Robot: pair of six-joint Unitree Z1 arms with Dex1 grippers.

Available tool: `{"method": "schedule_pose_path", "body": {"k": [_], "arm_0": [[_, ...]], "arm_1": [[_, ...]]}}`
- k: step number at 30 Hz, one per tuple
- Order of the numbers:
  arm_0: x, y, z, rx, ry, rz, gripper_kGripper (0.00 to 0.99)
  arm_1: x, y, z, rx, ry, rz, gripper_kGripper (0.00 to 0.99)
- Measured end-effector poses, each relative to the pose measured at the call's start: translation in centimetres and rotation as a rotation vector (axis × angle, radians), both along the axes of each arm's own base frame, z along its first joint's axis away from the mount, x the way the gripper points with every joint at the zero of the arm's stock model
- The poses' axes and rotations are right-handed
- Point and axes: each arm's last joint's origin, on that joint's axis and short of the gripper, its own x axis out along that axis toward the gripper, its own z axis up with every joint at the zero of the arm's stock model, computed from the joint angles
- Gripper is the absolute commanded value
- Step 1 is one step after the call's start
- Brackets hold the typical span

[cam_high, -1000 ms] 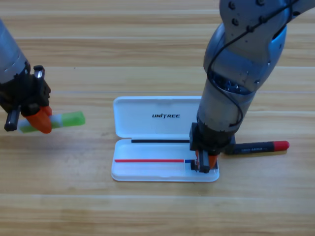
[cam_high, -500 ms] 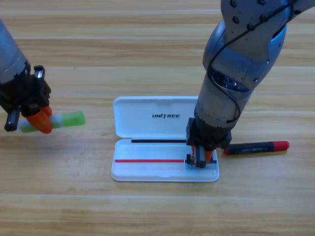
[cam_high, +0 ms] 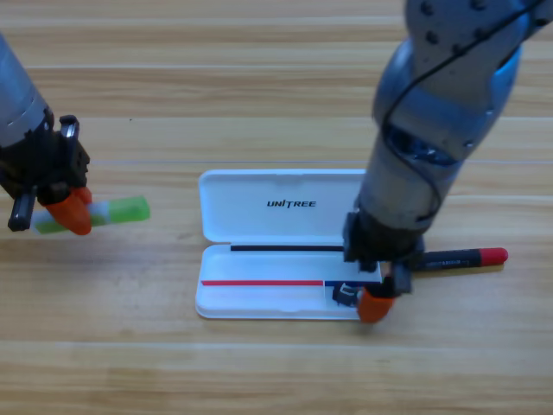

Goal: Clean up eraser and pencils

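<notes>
One eraser (cam_high: 345, 295) lies inside the open white case (cam_high: 276, 245), at its right end. Right gripper (cam_high: 378, 301) hovers beside it, grasp unclear. Left gripper (cam_high: 71, 210) clenches the green pencil (cam_high: 125, 208). Black pencil (cam_high: 458, 257) rests right of the case.

so my right arm comes down from the top right corner, wrist pointing nearly straight down, and my right gripper (cam_high: 377, 303) sits low near the middle. My left arm is parked at the left edge, left gripper (cam_high: 67, 212) angled down toward the right.
</notes>
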Motion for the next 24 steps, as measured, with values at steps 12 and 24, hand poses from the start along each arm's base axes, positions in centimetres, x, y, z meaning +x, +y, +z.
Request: {"method": "schedule_pose_path", "body": {"k": [12, 24], "arm_0": [[0.3, -1.1, 1.6, -0.037, -0.012, -0.002, 0.0], [1.2, -9.3, -1.5, -0.013, 0.102, -0.15, 0.0]], "arm_1": [[-0.8, -8.1, 6.1, 0.039, -0.108, 0.05, 0.776], [7.3, -10.3, -2.6, -0.099, -0.02, -0.001, 0.773]]}}
